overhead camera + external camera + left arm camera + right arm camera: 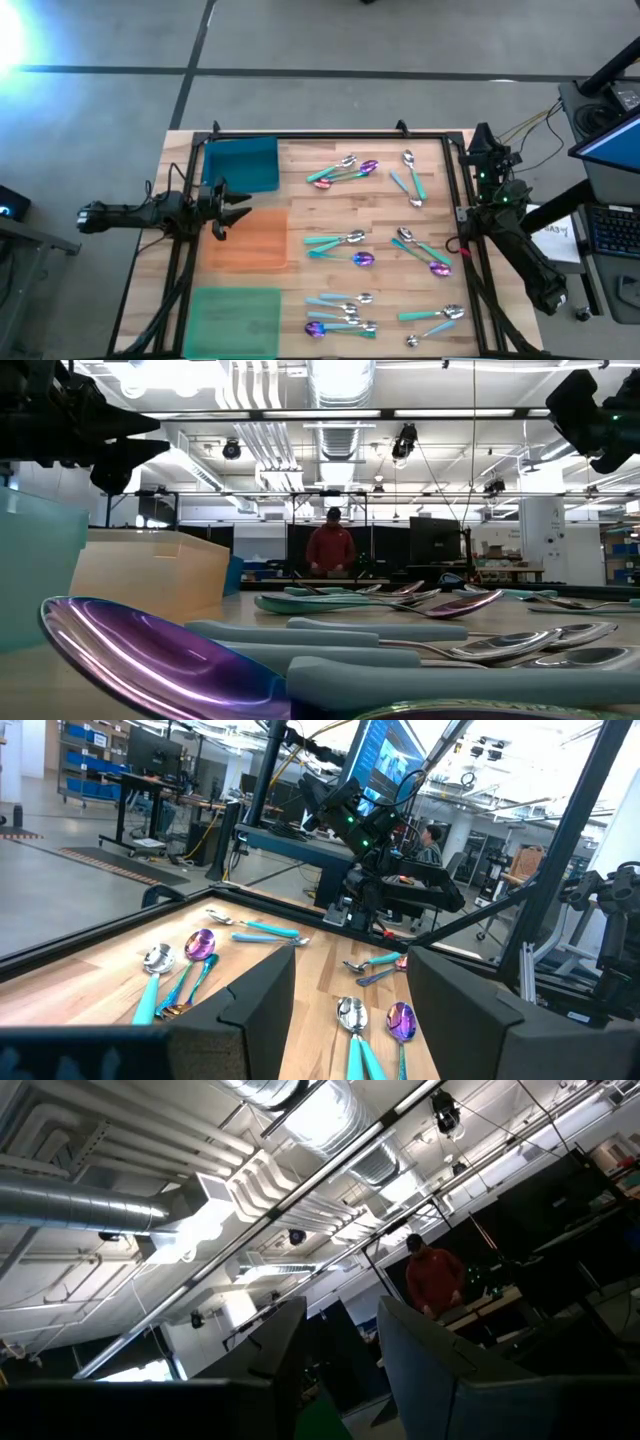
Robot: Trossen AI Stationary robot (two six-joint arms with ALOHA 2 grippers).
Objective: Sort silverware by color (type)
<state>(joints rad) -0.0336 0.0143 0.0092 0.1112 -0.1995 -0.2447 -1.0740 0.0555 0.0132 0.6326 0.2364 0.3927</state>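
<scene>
The silverware lies scattered on the right part of the wooden table, in loose clusters at the far side (pixel 345 170), in the middle (pixel 340 245) and at the near side (pixel 340 312). The pieces have silver or purple-pink heads with teal or pale-blue handles. One purple spoon head (pixel 150 650) fills the low view's foreground. My left gripper (pixel 240 208) hovers open at the table's left, between the blue bin and the orange bin, pointing at the silverware (pixel 190 955). My right gripper (pixel 481 138) stands open, raised at the far right corner and tilted up toward the ceiling (pixel 340 1370).
Three open bins lie in a row along the table's left side: blue (pixel 240 165) at the far end, orange (pixel 250 240) in the middle, green (pixel 235 315) at the near end. A dark frame (pixel 330 137) rims the table. A person in red (pixel 330 550) stands far behind it.
</scene>
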